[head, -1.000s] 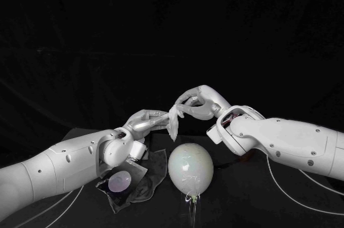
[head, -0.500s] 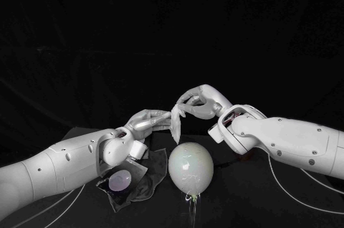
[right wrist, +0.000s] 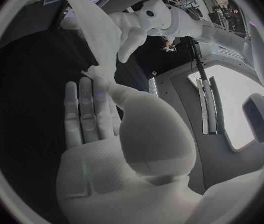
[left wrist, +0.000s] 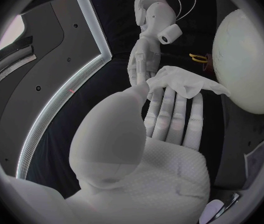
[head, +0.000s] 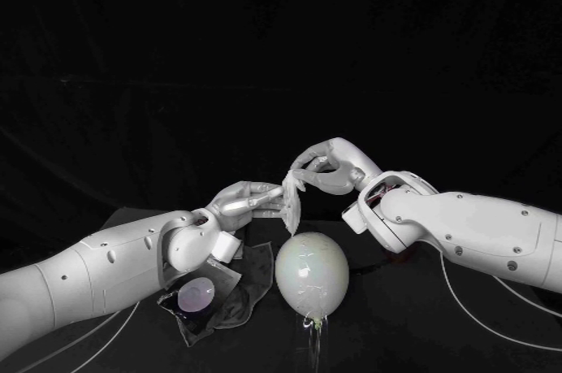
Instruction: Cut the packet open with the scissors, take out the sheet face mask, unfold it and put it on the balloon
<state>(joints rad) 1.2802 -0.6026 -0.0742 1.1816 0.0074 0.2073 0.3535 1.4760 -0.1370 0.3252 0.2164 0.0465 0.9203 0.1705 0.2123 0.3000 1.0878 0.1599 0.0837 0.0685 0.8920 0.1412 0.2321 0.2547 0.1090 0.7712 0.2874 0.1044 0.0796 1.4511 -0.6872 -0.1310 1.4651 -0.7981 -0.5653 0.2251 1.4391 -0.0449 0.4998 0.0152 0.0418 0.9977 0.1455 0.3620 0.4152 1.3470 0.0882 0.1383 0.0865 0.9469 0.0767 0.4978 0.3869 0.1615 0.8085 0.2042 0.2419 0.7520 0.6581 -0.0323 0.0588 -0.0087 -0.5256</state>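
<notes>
One pale, egg-shaped balloon lies on the black table in front of you, its knotted neck toward the robot. Just beside it, on the robot's left, lies one packet, crumpled and gaping, with a round pale patch on its face and one end tucked under the left arm. Above the balloon and clear of it hangs one mask, a thin, white, limp sheet folded into a narrow, creased strip that tapers downward. Two hands are at it. The left hand touches the strip's side, thumb and fingers not yet closed on it. The right hand, a little higher, pinches the top edge between thumb and fingers.

Your head view gives you the packet and the gap between mask and balloon. The left wrist view brings you closer. There the mask drapes across the left hand's straight fingertips with the thumb at its edge. The balloon bulges close alongside, and the right hand reaches the sheet from the far side. The right wrist view gives you the grip. The right hand lies flat, fingers together, with the thumb pressing a corner of the mask against them. From there the sheet rises to the left hand.
</notes>
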